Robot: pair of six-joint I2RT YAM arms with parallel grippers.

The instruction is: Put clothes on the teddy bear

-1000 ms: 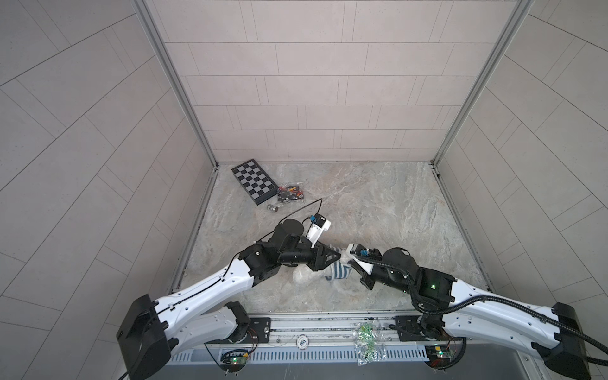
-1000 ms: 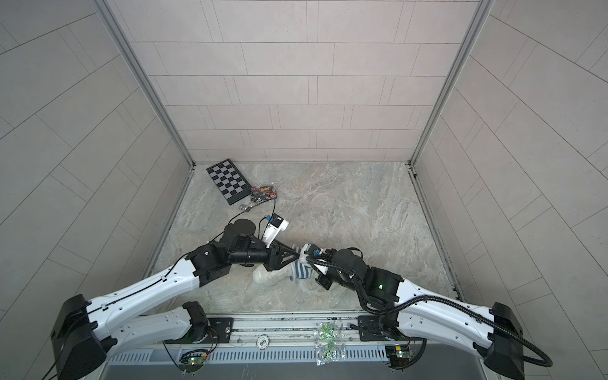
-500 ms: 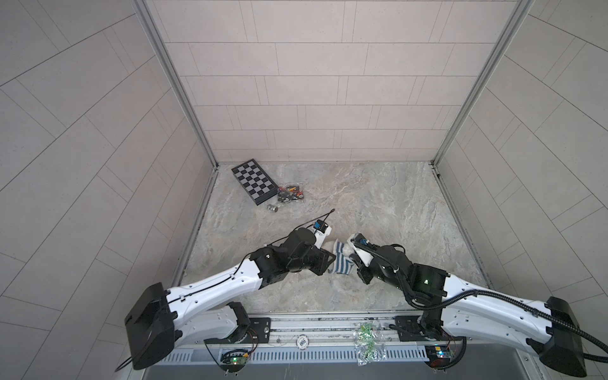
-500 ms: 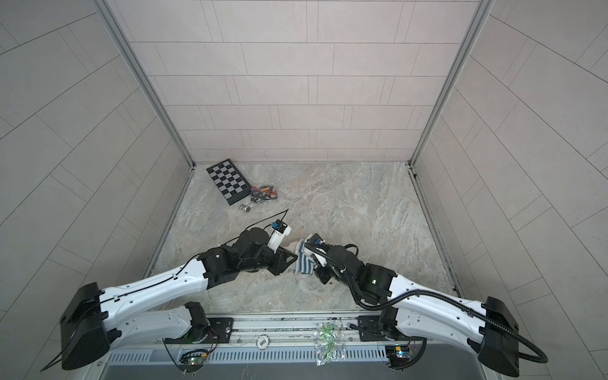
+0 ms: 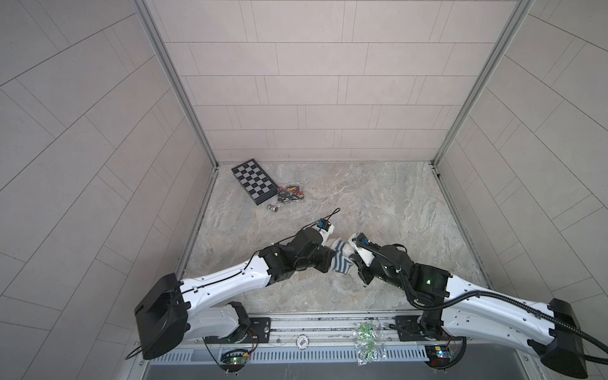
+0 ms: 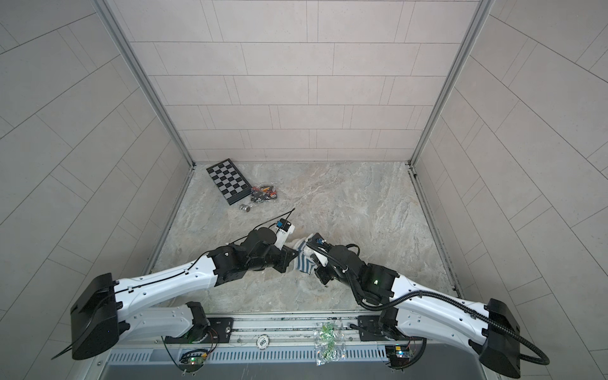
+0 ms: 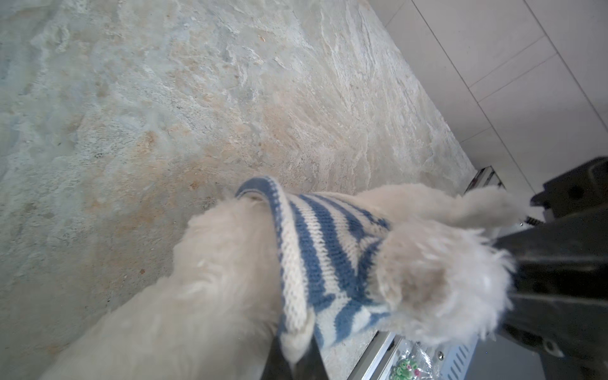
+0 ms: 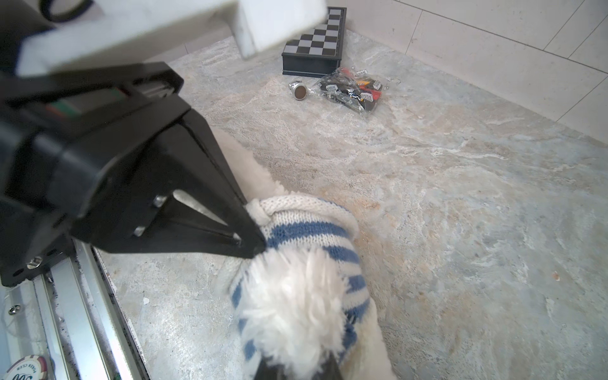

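Right wrist view | left gripper (image 8: 253,241) clenched on shirt (image 8: 309,227) hem | right gripper (image 8: 296,370) clamped on a paw of bear (image 7: 214,289) | shirt partly on body | bear laid near table (image 5: 378,197) front edge, midway along | risk: hem could be slipped from the pinch, or the paw pulled free, if opposed pulls are overdone

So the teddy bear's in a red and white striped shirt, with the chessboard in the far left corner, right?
Not red: the right wrist view shows the shirt on the teddy bear is blue and white striped. The chessboard is in the far left corner.
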